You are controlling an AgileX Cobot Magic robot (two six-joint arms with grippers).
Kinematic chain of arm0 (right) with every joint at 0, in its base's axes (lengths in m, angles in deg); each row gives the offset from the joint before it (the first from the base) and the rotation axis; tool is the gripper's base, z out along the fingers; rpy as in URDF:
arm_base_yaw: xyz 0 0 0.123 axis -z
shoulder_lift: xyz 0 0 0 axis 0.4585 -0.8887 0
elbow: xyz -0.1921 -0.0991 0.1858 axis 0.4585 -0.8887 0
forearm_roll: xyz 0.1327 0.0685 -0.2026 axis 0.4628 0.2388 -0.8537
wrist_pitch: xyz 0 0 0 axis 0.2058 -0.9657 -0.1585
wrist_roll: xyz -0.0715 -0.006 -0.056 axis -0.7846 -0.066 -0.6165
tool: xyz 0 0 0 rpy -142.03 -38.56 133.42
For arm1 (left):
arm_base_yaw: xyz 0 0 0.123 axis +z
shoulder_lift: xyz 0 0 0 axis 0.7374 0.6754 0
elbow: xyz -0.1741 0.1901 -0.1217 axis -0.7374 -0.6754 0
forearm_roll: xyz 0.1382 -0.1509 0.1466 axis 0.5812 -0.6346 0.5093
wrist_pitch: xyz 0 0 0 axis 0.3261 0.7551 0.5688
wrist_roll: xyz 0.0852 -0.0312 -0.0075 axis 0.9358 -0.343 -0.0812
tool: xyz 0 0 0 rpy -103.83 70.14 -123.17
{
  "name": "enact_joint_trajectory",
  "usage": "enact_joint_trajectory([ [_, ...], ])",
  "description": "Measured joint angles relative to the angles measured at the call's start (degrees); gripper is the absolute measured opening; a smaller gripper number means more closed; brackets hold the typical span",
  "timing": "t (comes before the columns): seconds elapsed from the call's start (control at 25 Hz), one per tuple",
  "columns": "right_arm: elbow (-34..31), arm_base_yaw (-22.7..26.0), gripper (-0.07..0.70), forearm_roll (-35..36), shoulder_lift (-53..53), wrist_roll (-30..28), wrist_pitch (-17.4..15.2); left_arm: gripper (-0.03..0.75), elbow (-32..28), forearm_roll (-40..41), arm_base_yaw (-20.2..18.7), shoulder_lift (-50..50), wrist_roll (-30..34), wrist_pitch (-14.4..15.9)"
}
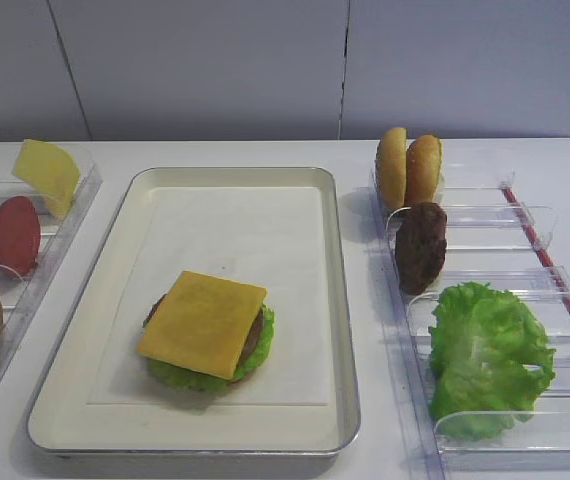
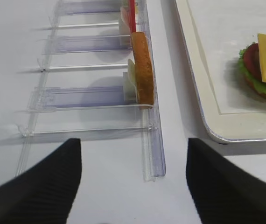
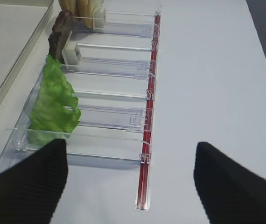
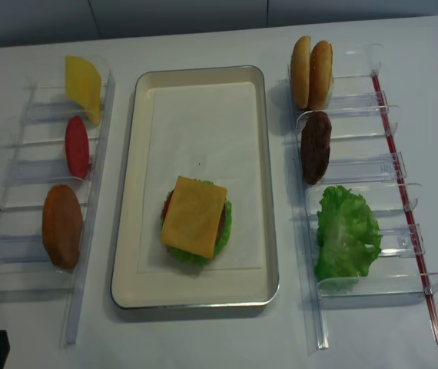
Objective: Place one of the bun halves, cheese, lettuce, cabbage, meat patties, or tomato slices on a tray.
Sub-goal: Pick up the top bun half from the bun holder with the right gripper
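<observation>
The cream tray (image 1: 335, 300) holds a stack topped by a cheese (image 1: 203, 322) slice, with lettuce (image 1: 261, 350) and a dark layer under it. More lettuce (image 4: 347, 234), a meat patty (image 4: 315, 146) and two bun halves (image 4: 311, 73) stand in the right bins. In the left bins are spare cheese (image 4: 83, 84), a tomato slice (image 4: 76, 146) and a brown patty. Cabbage is out of view. My left gripper (image 2: 133, 149) hangs open over bare table before the left rack. My right gripper (image 3: 130, 149) is open before the lettuce bin, holding nothing.
Clear plastic bin racks (image 4: 357, 169) flank the tray on both sides, the right one edged by a red strip (image 3: 144, 172). White table lies in front of both racks. A grey wall stands behind the table.
</observation>
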Motion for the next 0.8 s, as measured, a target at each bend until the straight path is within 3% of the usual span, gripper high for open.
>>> enact_joint_trajectory([
  [0.24,0.00,0.00,0.549,0.00,0.00,0.04,0.08,0.456,0.00,0.00,0.00,0.00,0.00,0.00],
  [0.4,1.09,0.00,0.549,0.00,0.00,-0.29,3.31,0.456,0.00,0.00,0.00,0.00,0.00,0.00],
  [0.56,3.90,0.00,0.549,0.50,-0.25,-0.41,6.22,0.456,0.00,0.00,0.00,0.00,0.00,0.00],
  [0.8,9.87,0.00,0.545,2.32,-7.90,-4.50,6.66,0.456,0.00,0.00,0.00,0.00,0.00,0.00],
])
